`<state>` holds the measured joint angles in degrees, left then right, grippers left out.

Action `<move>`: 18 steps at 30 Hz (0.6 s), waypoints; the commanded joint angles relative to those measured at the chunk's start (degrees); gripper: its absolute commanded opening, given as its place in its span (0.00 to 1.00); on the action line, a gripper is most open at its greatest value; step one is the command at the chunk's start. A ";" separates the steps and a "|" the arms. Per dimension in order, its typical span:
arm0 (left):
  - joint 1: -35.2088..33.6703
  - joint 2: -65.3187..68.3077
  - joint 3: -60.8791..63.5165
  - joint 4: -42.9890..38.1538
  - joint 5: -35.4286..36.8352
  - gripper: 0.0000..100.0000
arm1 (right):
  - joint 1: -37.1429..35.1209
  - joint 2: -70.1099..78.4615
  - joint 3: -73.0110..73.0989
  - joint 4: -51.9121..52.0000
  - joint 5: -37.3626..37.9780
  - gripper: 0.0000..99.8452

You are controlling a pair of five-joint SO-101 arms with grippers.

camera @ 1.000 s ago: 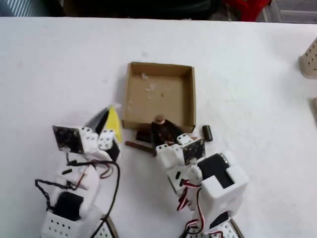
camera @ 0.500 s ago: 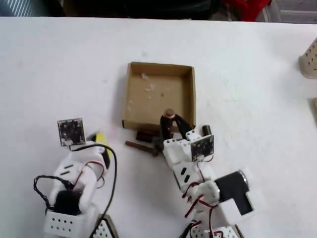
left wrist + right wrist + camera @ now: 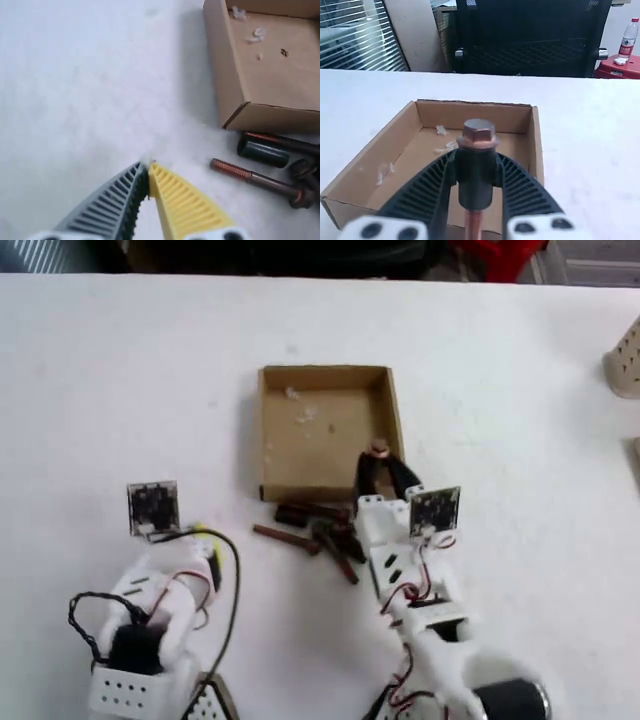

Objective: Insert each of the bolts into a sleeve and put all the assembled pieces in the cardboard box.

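My right gripper [image 3: 381,470] is shut on a black sleeve [image 3: 476,175] with a copper bolt [image 3: 479,134] standing upright through it, head on top. It hangs over the near right corner of the open cardboard box [image 3: 268,430], whose rim [image 3: 475,105] lies just beyond the bolt. On the table in front of the box lie a loose bolt [image 3: 255,177], a dark sleeve [image 3: 262,152] and another bolt [image 3: 285,142], seen as a small heap [image 3: 315,525] in the high view. My left gripper [image 3: 147,171] is shut on nothing, low over bare table left of the heap [image 3: 200,531].
The box floor holds only a few white scraps [image 3: 305,417]. A beige perforated object [image 3: 625,360] stands at the table's far right edge. Wide bare table lies left of and beyond the box.
My right arm has carried the bolt and sleeve forward and to the right, from the box's near wall to over its right corner. My left arm has drawn back toward its base.
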<state>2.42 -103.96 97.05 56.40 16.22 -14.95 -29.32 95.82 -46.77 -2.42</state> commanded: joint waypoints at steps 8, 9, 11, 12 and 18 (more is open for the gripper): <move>-0.48 -0.66 -0.09 3.34 -14.15 0.02 | 3.21 -28.00 -13.45 50.15 0.00 0.02; -0.48 -0.66 -0.09 3.34 -14.42 0.02 | 3.03 -29.76 -15.82 55.52 0.00 0.02; -0.48 -0.66 -0.09 3.87 -14.42 0.02 | 2.95 -32.48 -20.84 63.78 0.00 0.02; -0.48 -0.66 -0.09 4.40 -14.42 0.02 | 2.95 -33.19 -23.12 66.86 0.00 0.02; -0.48 -0.66 -0.09 4.84 -17.23 0.02 | 3.03 -33.36 -36.04 78.29 4.13 0.02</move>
<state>2.51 -103.96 97.05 60.97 0.92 -11.96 -60.53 68.57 27.34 -2.42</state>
